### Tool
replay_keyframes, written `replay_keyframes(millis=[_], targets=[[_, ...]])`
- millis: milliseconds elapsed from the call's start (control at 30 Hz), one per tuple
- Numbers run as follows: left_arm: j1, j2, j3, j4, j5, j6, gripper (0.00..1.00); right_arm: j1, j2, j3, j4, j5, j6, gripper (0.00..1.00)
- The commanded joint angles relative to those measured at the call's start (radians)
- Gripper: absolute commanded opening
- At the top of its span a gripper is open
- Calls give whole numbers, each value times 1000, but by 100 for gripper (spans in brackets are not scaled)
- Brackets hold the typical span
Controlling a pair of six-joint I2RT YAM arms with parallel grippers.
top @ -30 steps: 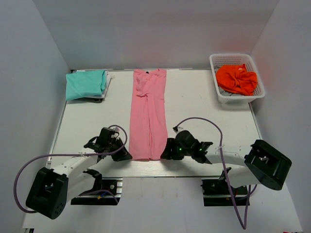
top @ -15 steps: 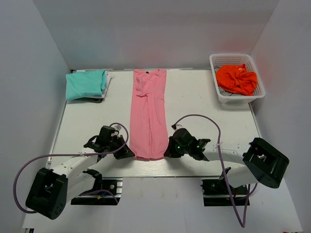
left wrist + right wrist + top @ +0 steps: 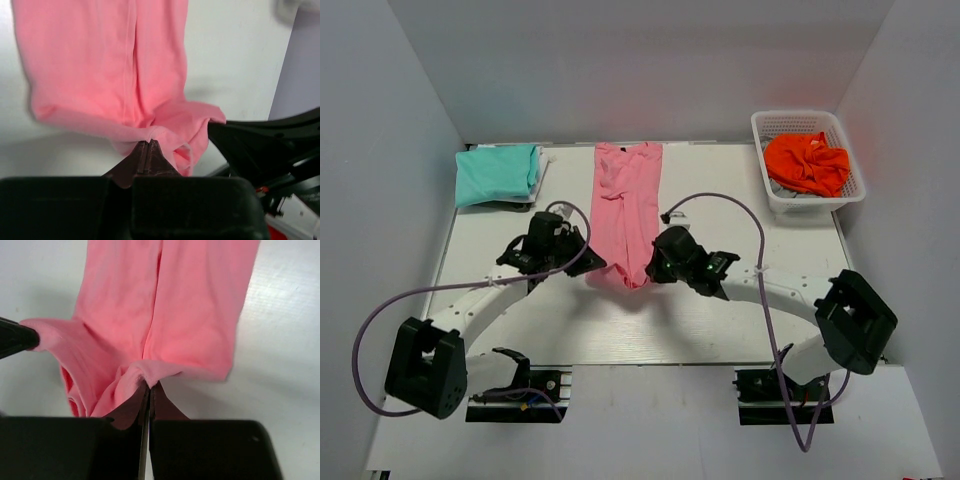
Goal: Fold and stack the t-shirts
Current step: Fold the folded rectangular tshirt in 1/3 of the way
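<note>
Moved forward together, left hand (image 3: 591, 268) and right hand (image 3: 643, 275) pinch pink t-shirt (image 3: 628, 195) hem.

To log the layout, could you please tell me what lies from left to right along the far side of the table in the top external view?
teal t-shirt → pink t-shirt → white basket, holding an orange cloth

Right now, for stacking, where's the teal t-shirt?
Top view: the teal t-shirt lies folded at the far-left corner of the table, left of the pink t-shirt.
</note>
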State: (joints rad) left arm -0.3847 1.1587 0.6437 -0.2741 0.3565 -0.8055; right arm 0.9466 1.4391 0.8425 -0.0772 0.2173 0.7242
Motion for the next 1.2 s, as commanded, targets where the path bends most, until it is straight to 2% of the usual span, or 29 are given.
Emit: replay_keyframes(millis=[0, 300, 533, 700, 1167], targets=[[13, 65, 125, 38, -117, 26, 0, -37, 50, 82, -41, 120, -45, 0], [23, 277, 385, 85, -264, 65, 0, -175, 222, 332, 7, 97, -189, 0], [52, 364, 442, 157, -312, 74, 0, -264, 323, 480, 45, -1, -241, 0], [85, 450, 491, 233, -272, 107, 0, -295, 418, 588, 59, -45, -312, 0], [145, 677, 626, 279, -173, 108, 0, -377, 616, 747, 56, -197, -332, 0]])
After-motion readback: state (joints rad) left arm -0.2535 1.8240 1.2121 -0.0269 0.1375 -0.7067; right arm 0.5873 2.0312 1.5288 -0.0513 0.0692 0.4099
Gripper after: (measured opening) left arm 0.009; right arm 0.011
